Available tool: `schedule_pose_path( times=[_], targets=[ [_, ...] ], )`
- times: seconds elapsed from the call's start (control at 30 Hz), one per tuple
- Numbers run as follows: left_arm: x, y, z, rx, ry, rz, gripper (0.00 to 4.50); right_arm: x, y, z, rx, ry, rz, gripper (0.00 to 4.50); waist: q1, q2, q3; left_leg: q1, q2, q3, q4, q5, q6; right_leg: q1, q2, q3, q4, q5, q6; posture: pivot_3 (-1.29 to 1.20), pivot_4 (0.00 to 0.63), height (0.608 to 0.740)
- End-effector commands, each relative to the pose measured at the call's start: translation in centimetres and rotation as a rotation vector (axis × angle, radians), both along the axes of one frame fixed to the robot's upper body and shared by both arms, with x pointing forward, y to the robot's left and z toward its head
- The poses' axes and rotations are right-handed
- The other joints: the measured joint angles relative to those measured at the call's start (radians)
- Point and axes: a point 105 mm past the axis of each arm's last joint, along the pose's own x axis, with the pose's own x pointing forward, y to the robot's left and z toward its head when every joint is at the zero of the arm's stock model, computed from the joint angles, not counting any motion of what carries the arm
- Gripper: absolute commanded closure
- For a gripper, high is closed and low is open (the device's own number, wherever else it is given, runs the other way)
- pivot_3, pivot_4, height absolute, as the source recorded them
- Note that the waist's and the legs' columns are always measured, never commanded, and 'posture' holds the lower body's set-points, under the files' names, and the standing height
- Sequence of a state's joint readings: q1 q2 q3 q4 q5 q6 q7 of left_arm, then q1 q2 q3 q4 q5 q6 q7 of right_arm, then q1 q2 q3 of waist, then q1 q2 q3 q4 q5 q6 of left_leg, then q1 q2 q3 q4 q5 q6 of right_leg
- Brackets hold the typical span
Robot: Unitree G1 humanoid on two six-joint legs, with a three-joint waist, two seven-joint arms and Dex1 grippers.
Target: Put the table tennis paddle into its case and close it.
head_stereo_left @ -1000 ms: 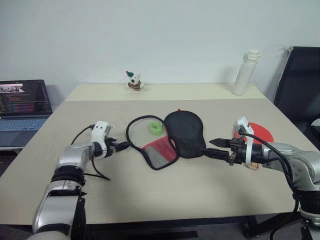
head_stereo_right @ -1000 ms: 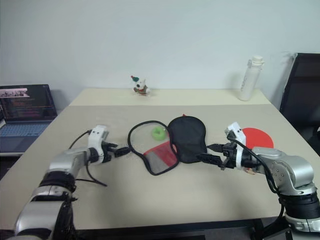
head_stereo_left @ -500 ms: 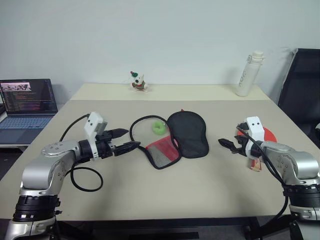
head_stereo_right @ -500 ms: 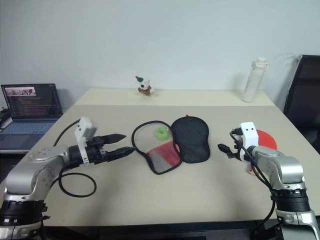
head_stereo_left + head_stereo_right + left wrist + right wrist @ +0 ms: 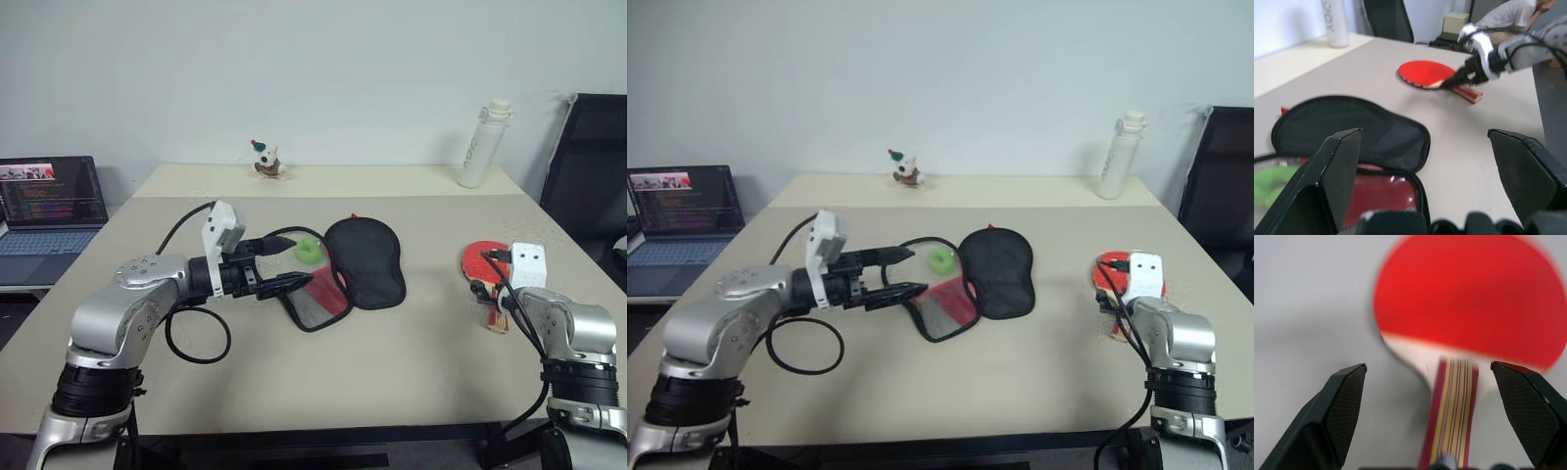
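The table tennis paddle (image 5: pixel 487 260) lies flat at the table's right side, red face up, its striped wooden handle (image 5: pixel 1449 406) pointing toward me. My right gripper (image 5: pixel 1427 368) is open, one finger on each side of the handle's neck, with nothing gripped. The case (image 5: pixel 364 257) lies unzipped mid-table: the black flap is spread to the right and the red mesh half (image 5: pixel 313 297) lies at the front left. My left gripper (image 5: pixel 299 260) hovers open just above the case's left edge, pointing right.
A small green ring (image 5: pixel 310 249) lies inside the loop of the case's zip edge. A white bottle (image 5: pixel 480 142) and a small toy figure (image 5: pixel 263 161) stand at the far edge. A laptop (image 5: pixel 49 201) is at the left, a black chair (image 5: pixel 588 166) at the right.
My left gripper has risen and swung right, ending above the case's left edge. My right gripper has left the case's right side and moved right and down to the paddle's handle.
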State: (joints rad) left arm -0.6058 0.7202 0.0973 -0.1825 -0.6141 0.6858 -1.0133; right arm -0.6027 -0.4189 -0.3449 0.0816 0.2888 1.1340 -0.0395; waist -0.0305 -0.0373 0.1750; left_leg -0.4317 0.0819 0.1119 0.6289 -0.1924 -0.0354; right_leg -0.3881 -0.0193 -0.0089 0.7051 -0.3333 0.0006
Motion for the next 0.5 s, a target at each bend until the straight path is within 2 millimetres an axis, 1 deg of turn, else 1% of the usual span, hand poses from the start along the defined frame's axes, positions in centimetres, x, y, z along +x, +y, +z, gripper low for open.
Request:
schedule_pose_path(
  times=[0.03,0.13,0.27,0.37,0.5],
  targets=[
    [-0.2,-0.2,1.0,-0.002,-0.047,-0.02,0.03,-0.4,-1.1,-0.2,0.026,0.008,-0.043,0.0,0.0,0.0,0.0,0.0,0.0,0.0,0.0,0.0,0.0,0.0,0.0,0.0,0.0,0.0,0.0,0.0,0.15,0.74],
    [-0.2,-0.3,0.8,-0.004,-0.045,-0.023,0.03,-0.6,-1.7,-1.0,0.033,0.037,-0.067,0.0,0.0,0.0,0.0,0.0,0.0,0.0,0.0,0.0,0.0,0.0,0.0,0.0,0.0,0.0,0.0,0.0,0.15,0.74],
    [-0.1,-0.3,0.8,-0.003,-0.048,-0.019,0.03,-0.1,-1.9,-1.4,0.036,0.037,-0.069,0.0,-0.001,-0.001,-0.001,0.0,0.0,0.0,0.0,0.0,0.0,0.001,0.0,0.0,0.0,0.0,0.0,0.0,0.15,0.74],
    [0.0,-0.2,0.7,0.003,-0.054,-0.009,0.0,0.4,-1.6,-1.9,0.03,0.041,-0.053,0.64,-0.001,-0.004,-0.002,0.001,0.0,-0.001,0.001,0.0,0.0,0.002,0.0,0.0,0.0,0.0,0.0,0.0,0.15,0.74],
    [0.3,0.5,0.7,0.0,-0.059,0.031,0.0,1.0,-0.9,-2.2,0.033,0.035,-0.037,1.97,-0.004,-0.005,-0.003,0.003,0.0,-0.001,0.001,0.0,0.001,0.003,0.0,0.0,0.0,0.001,0.001,0.0,0.15,0.74]
  ],
)
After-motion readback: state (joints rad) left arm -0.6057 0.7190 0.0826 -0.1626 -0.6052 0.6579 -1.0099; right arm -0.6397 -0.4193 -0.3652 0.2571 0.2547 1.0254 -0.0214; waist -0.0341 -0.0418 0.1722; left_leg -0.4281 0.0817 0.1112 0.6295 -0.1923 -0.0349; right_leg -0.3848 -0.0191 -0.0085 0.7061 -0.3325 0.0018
